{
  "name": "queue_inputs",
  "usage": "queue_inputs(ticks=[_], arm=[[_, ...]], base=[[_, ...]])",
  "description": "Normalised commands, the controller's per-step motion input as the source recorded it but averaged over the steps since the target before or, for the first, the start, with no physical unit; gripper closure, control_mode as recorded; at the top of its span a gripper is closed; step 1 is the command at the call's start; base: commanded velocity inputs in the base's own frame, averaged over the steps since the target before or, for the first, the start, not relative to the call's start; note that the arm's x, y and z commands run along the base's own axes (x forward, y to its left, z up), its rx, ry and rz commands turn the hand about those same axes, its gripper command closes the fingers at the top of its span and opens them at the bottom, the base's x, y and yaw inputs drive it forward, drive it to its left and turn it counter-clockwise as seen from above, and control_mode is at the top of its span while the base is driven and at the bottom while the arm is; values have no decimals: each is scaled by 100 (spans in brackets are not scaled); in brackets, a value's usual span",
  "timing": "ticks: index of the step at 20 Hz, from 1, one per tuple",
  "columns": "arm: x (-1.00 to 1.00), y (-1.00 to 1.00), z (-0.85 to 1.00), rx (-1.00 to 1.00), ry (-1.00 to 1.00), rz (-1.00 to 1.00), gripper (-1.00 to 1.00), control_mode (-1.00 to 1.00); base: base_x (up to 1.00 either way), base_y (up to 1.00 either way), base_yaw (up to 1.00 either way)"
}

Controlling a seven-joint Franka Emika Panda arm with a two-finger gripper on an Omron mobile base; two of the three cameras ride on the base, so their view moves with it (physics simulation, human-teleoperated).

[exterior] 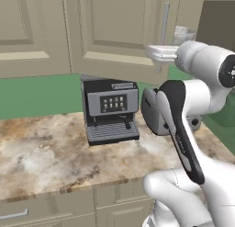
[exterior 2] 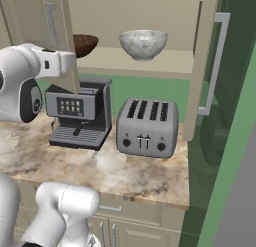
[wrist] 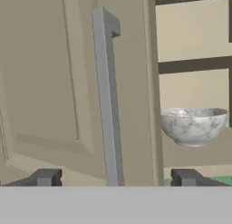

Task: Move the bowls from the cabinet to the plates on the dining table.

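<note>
— Pincer [wrist: 117, 177]: how do you stand?
— Your jaws are apart, straddling the door handle [wrist: 107, 100], gripping nothing. Both bowls, marbled bowl [wrist: 194, 125] beyond-right and brown bowl [exterior 2: 85, 44], sit on the cabinet [wrist: 45, 82] shelf; none moved.

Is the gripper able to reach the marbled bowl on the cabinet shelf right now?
Probably not straight on: the open gripper faces the cabinet door's handle, and the marbled bowl sits past the door edge. The shelf opening itself looks free.

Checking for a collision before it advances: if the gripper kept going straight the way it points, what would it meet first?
Most likely the silver bar handle of the cabinet door, centred between the open gripper fingertips. The marbled bowl sits off to the side, deeper on the shelf.
</note>
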Motion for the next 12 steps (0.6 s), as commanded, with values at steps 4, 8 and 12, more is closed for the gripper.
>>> queue_inputs(ticks=[4,8,12], arm=[[-63,-9,3,0,0,0,-100,-100],[-55,-12,0,0,0,0,-100,-100],[-42,-6,0,4,0,0,-100,-100]], base=[[0,0,0],[0,0,0],[0,0,0]])
